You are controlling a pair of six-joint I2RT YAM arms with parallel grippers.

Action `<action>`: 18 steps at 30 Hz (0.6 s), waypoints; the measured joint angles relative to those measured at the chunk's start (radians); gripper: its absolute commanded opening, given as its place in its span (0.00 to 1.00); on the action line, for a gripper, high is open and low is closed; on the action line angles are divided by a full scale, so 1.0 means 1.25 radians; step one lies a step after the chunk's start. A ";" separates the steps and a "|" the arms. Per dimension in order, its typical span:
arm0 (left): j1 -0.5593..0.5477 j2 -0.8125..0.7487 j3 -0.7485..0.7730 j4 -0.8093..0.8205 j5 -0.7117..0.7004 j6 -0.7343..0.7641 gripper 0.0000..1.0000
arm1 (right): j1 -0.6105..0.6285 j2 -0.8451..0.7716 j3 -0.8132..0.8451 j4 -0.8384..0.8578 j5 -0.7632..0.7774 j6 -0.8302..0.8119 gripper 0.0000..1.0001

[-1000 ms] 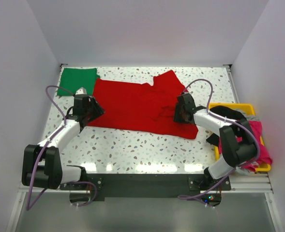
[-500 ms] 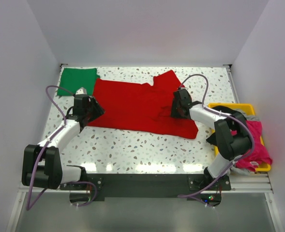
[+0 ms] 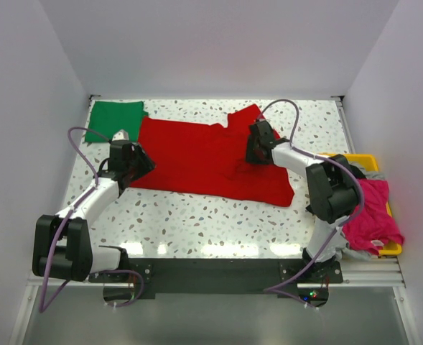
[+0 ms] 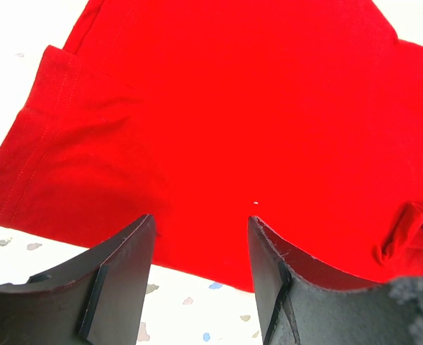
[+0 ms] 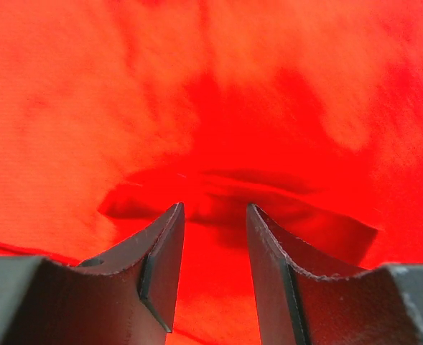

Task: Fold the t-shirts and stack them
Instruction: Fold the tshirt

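The large red t-shirt (image 3: 197, 154) lies spread flat across the middle of the table. The green t-shirt (image 3: 113, 119) lies folded at the back left corner. My left gripper (image 3: 143, 164) is open at the red shirt's left near edge. In the left wrist view the left gripper (image 4: 200, 228) straddles the hem of the red shirt (image 4: 233, 108). My right gripper (image 3: 248, 154) is partly shut, low over the shirt's right part. In the right wrist view the right gripper (image 5: 213, 210) points at a raised wrinkle (image 5: 233, 188) in the red cloth (image 5: 197, 86).
A yellow tray (image 3: 356, 157) stands at the right edge with a magenta garment (image 3: 373, 215) heaped in it. White walls close in the left, back and right sides. Speckled tabletop (image 3: 197, 223) shows in front of the red shirt.
My right gripper has moved back and to the left across the red shirt, away from the tray. The left arm has not moved.
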 measured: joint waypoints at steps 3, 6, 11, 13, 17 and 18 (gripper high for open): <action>0.000 0.000 0.000 0.000 0.000 0.000 0.59 | 0.003 0.024 0.041 0.005 -0.017 -0.005 0.44; 0.000 0.000 0.000 0.000 0.000 0.000 0.59 | 0.009 0.045 0.074 0.004 -0.030 -0.007 0.44; 0.000 0.000 0.000 -0.002 0.000 0.000 0.59 | 0.027 0.061 0.103 -0.002 -0.036 -0.011 0.45; 0.000 0.000 0.000 -0.002 0.000 0.000 0.59 | 0.035 0.061 0.103 -0.004 -0.038 -0.011 0.45; 0.000 0.000 0.000 -0.002 0.000 0.000 0.59 | 0.051 0.061 0.103 -0.009 -0.045 -0.011 0.46; 0.000 0.000 0.000 -0.002 0.000 0.000 0.59 | 0.056 0.061 0.103 -0.009 -0.045 -0.011 0.46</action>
